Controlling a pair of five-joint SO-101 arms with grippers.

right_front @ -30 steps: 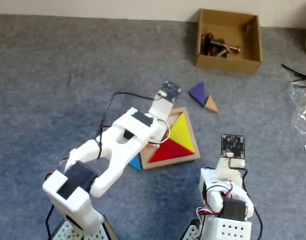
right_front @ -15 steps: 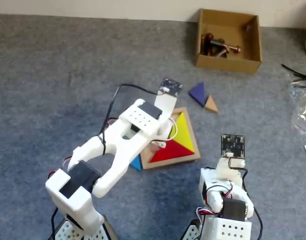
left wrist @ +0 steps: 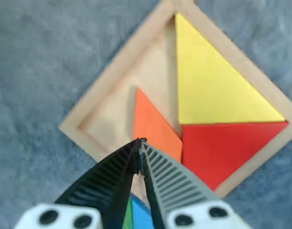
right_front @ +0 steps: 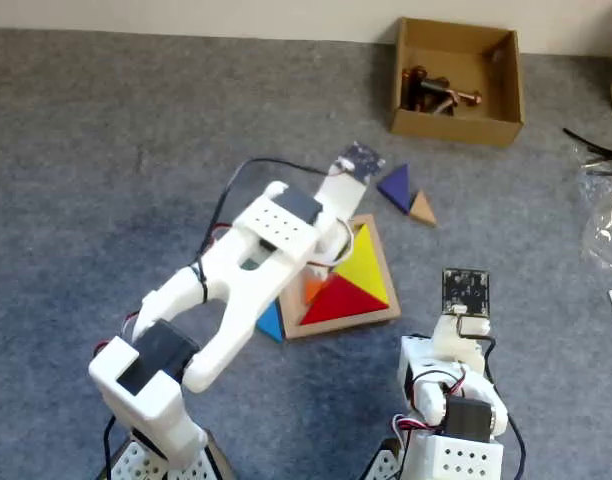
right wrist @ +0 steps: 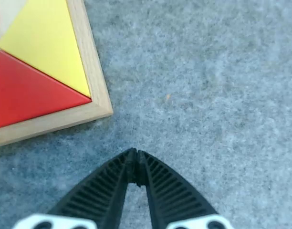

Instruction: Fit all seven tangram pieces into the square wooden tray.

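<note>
Counter: you are working on a grey, felt-like cover (right_front: pixel 106 150) spread over the whole counter, with a pale wall strip (right_front: pixel 186 18) along its far edge.
Tray: your tray (right_front: pixel 346 325) sits mid-counter, turned cornerwise, near both arm bases.
In tray: a yellow triangle (right_front: pixel 364 262) and a red triangle (right_front: pixel 341 298) lie flat with their edges meeting. An orange piece (left wrist: pixel 153 129) lies against the red one, with bare wood on its other side.
Outside tray: a blue piece (right_front: pixel 270 322) lies just beside the tray's near corner, with a green sliver (left wrist: pixel 128 214) next to it. An indigo triangle (right_front: pixel 396 186) and a tan triangle (right_front: pixel 421 208) touch each other beyond the tray, toward the box.
Left fingers: your left gripper (left wrist: pixel 140 143) has its fingers together and empty, tips over the orange piece's edge. You cannot tell whether they touch it.
Right fingers: your right gripper (right wrist: pixel 135 157) has its fingers together too, empty, over bare cover just off a tray corner.
Arms: your left arm (right_front: pixel 246 280) stretches over the tray's blue-piece side, and your right arm (right_front: pixel 451 395) is folded up at the near edge.
Room: a cardboard box (right_front: pixel 451 128) at the far edge holds copper-coloured objects (right_front: pixel 431 92). Clear plastic (right_front: pixel 606 225) and black cables (right_front: pixel 591 145) lie at the counter's right side.
</note>
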